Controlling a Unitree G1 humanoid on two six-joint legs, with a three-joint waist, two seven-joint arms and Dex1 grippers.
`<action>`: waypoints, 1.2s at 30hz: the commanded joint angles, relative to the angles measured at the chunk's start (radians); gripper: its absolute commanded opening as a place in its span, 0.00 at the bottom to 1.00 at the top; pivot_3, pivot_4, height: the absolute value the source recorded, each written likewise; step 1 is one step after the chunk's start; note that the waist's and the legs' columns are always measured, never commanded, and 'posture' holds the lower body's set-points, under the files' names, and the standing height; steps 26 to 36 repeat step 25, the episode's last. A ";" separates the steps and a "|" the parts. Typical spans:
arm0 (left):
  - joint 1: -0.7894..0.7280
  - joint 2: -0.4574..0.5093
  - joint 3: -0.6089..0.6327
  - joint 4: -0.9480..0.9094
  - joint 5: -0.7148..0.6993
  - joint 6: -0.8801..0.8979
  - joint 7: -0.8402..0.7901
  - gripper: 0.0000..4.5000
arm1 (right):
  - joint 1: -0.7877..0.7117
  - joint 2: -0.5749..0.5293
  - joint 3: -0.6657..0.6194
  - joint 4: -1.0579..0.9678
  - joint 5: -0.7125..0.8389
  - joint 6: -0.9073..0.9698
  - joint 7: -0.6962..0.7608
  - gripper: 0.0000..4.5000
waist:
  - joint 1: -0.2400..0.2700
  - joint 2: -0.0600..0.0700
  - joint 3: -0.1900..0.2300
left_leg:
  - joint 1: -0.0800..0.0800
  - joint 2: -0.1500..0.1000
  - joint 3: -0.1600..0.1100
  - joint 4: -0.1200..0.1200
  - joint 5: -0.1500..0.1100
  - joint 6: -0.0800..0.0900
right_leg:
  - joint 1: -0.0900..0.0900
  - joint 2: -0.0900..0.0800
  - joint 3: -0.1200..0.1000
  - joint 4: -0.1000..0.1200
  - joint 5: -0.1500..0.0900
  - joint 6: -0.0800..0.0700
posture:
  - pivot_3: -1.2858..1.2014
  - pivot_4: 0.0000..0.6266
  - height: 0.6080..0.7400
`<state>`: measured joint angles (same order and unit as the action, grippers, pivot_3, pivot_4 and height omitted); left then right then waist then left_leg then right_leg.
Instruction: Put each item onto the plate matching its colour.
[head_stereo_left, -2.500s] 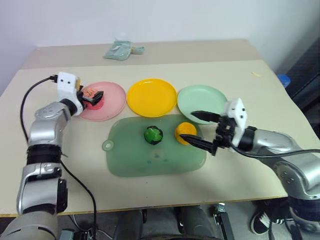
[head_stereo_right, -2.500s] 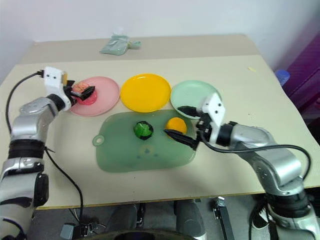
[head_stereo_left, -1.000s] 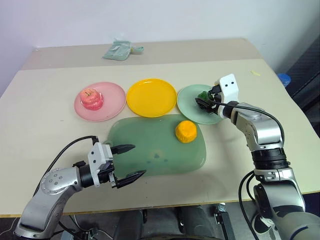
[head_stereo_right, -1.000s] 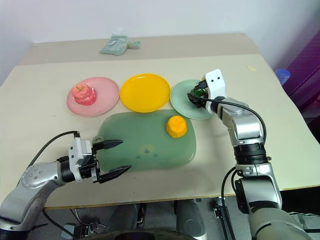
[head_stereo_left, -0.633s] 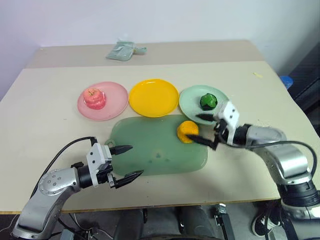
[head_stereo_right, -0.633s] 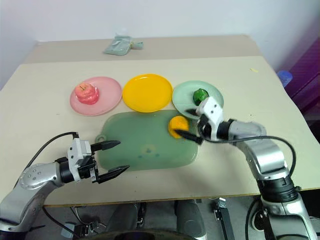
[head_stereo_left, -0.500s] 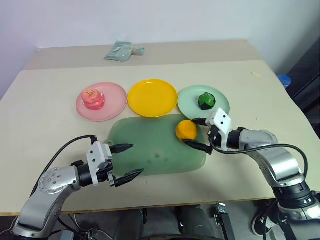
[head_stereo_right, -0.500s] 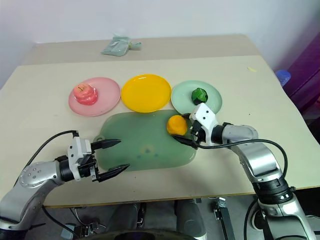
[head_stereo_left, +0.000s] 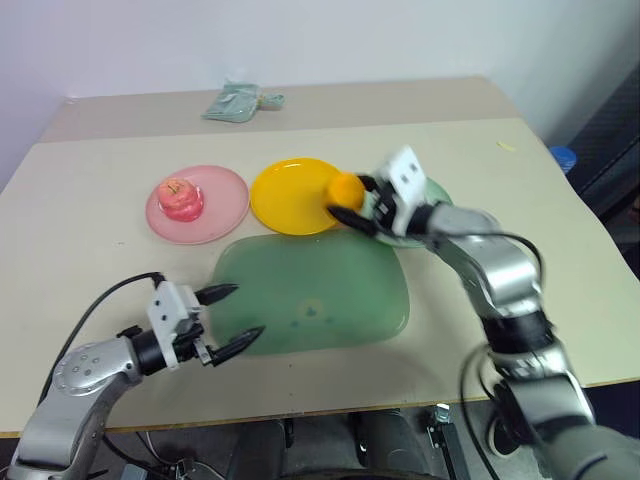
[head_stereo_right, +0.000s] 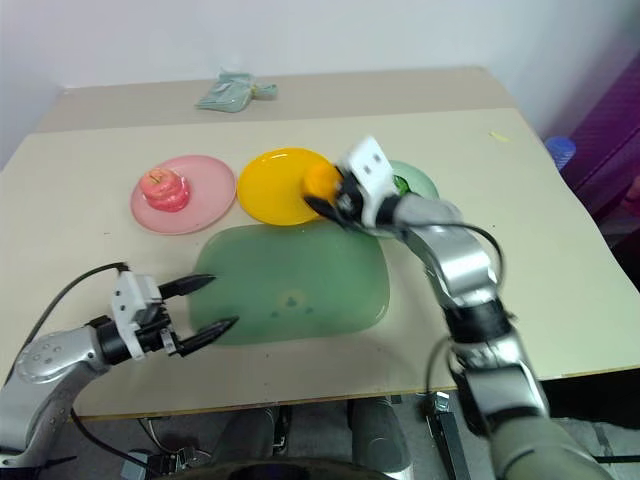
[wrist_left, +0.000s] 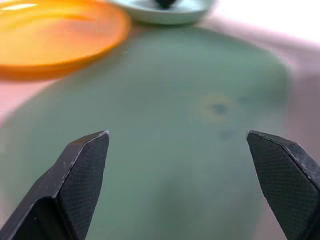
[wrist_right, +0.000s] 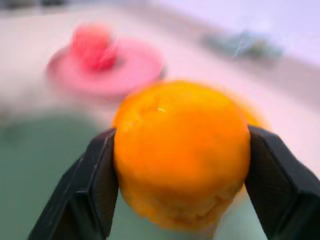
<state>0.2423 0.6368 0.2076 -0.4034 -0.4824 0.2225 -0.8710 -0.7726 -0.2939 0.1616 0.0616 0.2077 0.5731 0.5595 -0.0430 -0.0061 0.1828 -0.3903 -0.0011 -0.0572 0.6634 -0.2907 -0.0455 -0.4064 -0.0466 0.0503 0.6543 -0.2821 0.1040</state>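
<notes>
My right gripper (head_stereo_left: 352, 203) is shut on the orange-yellow fruit (head_stereo_left: 345, 187) and holds it in the air over the right rim of the yellow plate (head_stereo_left: 285, 195). The wrist view shows both fingers pressed on the fruit's (wrist_right: 182, 150) sides. The pink-red apple (head_stereo_left: 181, 198) sits on the pink plate (head_stereo_left: 215, 215). The mint plate (head_stereo_right: 420, 178) lies mostly hidden behind my right hand; a dark lump (wrist_left: 165, 3) rests on it. My left gripper (head_stereo_left: 226, 314) stands open and empty, low at the front left corner of the green board (head_stereo_left: 320, 290).
A crumpled pale green bag (head_stereo_left: 240, 100) lies at the back of the table. A black cable (head_stereo_left: 95, 310) trails from my left wrist. A blue object (head_stereo_left: 558, 158) sits beyond the table's right edge.
My right gripper closed on the orange fruit, lifted it off the green board and carried it back and left to the yellow plate's rim. My left gripper moved from the pink plate to the front left corner of the green board.
</notes>
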 joint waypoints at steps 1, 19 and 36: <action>0.012 -0.022 0.061 0.020 -0.005 -0.045 0.023 1.00 | -0.096 0.096 0.026 0.247 -0.060 -0.068 -0.060 0.63 | 0.003 0.000 0.000 | -0.001 0.000 0.000 0.000 0.000 0.000 | 0.000 -0.001 0.000 0.000 0.000 0.000 | 0.52 0.24 1.00; 0.051 -0.043 0.330 0.119 -0.003 -0.033 0.225 1.00 | 0.320 -0.340 -0.322 -0.049 0.134 -0.166 0.272 0.98 | 0.025 0.000 0.000 | -0.002 -0.001 0.001 0.000 0.000 0.001 | 0.000 -0.004 -0.001 -0.003 0.000 0.001 | 0.52 0.24 1.00; 0.066 -0.034 0.379 0.128 0.002 -0.015 0.251 1.00 | 0.565 -0.476 -0.448 -0.087 0.169 -0.153 0.323 0.98 | 0.021 0.000 0.000 | 0.001 0.000 0.003 0.000 0.000 0.001 | 0.003 -0.001 0.000 -0.003 0.000 0.001 | 0.52 0.24 1.00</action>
